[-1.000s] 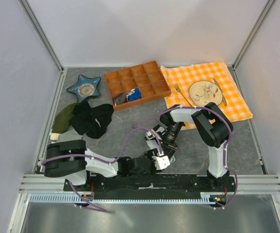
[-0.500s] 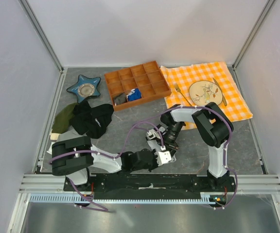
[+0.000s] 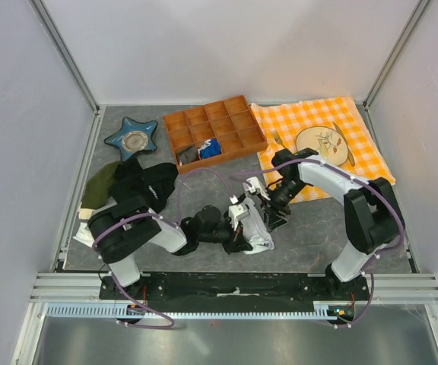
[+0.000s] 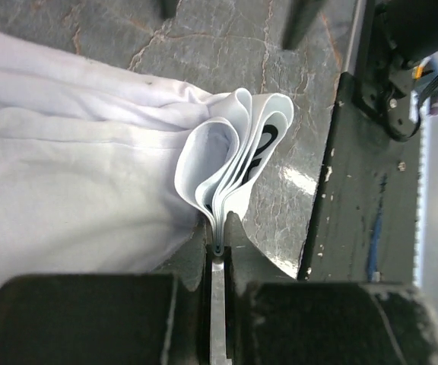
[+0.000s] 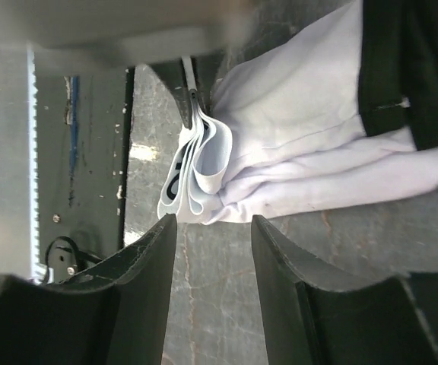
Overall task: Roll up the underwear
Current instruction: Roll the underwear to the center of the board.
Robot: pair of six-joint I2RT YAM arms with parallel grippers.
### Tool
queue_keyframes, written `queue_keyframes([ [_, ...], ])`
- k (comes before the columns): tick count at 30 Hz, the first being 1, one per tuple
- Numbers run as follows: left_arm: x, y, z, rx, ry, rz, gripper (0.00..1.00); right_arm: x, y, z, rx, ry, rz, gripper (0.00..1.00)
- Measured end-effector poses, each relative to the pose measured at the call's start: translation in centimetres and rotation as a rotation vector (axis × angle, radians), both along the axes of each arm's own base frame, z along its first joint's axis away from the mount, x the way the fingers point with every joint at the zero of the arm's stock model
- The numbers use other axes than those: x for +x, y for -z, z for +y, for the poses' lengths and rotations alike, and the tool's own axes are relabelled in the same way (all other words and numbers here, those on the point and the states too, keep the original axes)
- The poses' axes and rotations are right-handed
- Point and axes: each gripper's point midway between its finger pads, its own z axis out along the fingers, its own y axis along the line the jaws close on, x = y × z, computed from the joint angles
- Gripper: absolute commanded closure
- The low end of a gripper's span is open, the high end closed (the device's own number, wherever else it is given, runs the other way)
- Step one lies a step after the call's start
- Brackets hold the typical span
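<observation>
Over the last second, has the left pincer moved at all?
Yes. The left pincer, shut on the underwear, has turned, but stayed in about the same place.

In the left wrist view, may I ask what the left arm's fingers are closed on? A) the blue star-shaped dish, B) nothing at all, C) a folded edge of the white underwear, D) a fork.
C: the left fingers are pressed together on a folded, looped bit of the underwear.

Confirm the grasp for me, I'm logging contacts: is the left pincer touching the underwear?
Touching. The left wrist view shows the left pincer shut on a folded loop of the underwear, with white fabric pinched between its fingertips.
</observation>
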Motion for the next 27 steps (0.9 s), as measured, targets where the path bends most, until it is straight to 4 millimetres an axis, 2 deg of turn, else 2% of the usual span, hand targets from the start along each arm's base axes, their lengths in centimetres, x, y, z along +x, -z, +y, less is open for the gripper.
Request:
queue_keyframes([
  [6, 0.3, 0.2, 0.0, -0.039, -0.012, 0.256, 0.98, 1.9, -3.2, -0.1, 0.079, -0.025, -0.233, 0.47],
  [7, 0.4, 0.2, 0.0, -0.041, -0.017, 0.291, 0.98, 2.1, -3.8, -0.1, 0.101, -0.038, -0.278, 0.43],
  [9, 0.6, 0.3, 0.1, -0.044, -0.032, 0.357, 0.98, 1.9, -4.6, 0.0, 0.140, -0.069, -0.350, 0.40],
  [11, 0.7, 0.3, 0.3, -0.045, -0.048, 0.409, 0.98, 0.9, -4.7, -0.1, 0.170, -0.125, -0.408, 0.39],
  [13, 1.0, 0.3, 0.6, -0.044, -0.074, 0.462, 0.98, -0.7, -4.0, 0.0, 0.186, -0.190, -0.434, 0.39],
  [16, 1.2, 0.4, 1.0, -0.041, -0.101, 0.531, 0.98, -3.6, -1.8, 0.5, 0.178, -0.308, -0.445, 0.41],
  [19, 1.5, 0.5, 1.0, -0.031, -0.113, 0.595, 0.98, -5.1, 0.5, 0.5, 0.156, -0.387, -0.465, 0.40],
  [22, 1.5, 0.5, 1.0, -0.020, -0.118, 0.641, 0.98, -4.9, 1.8, 0.6, 0.143, -0.410, -0.515, 0.39],
  [27, 1.6, 0.5, 1.0, -0.013, -0.128, 0.671, 0.98, -3.4, 2.5, 1.5, 0.140, -0.433, -0.628, 0.37],
])
